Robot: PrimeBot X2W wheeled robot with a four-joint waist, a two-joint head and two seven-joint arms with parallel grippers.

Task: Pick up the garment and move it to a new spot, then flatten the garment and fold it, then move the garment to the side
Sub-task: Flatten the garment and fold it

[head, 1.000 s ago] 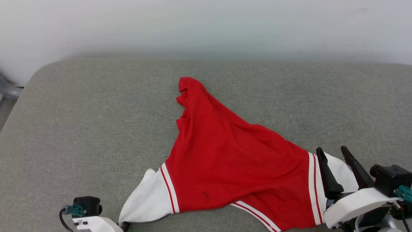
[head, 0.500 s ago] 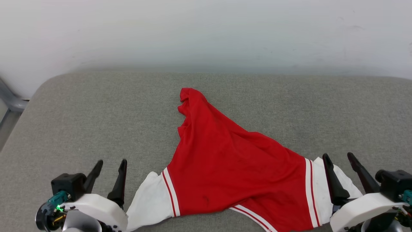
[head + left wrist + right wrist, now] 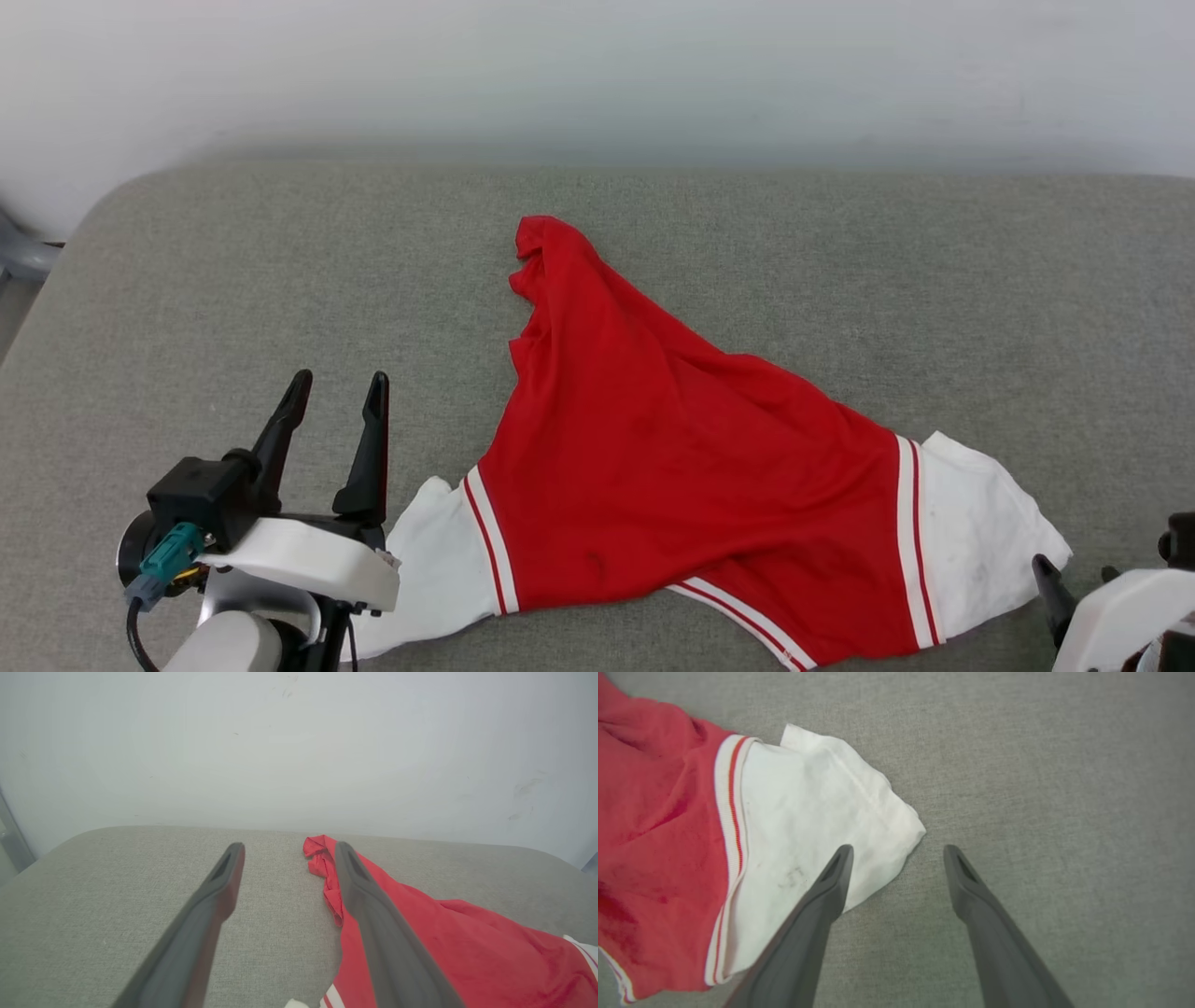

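Soft red garment (image 3: 672, 467), white-sleeved, lies rumpled on grey woven counter (image 3: 233, 280); left end effector (image 3: 341, 380) and right end effector (image 3: 899, 849) hover spread wide, empty.

The room was bright, with soft, even light and almost no shadows. The wall (image 3: 597, 75) looked pale and foggy. Close up, the left gripper (image 3: 288, 845) had blurry fingers (image 3: 196, 933).

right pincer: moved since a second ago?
Yes. In the head view the right pincer has pulled back toward the lower right. It stood over the white sleeve of the shirt; now its tips sit at the sleeve's outer corner.
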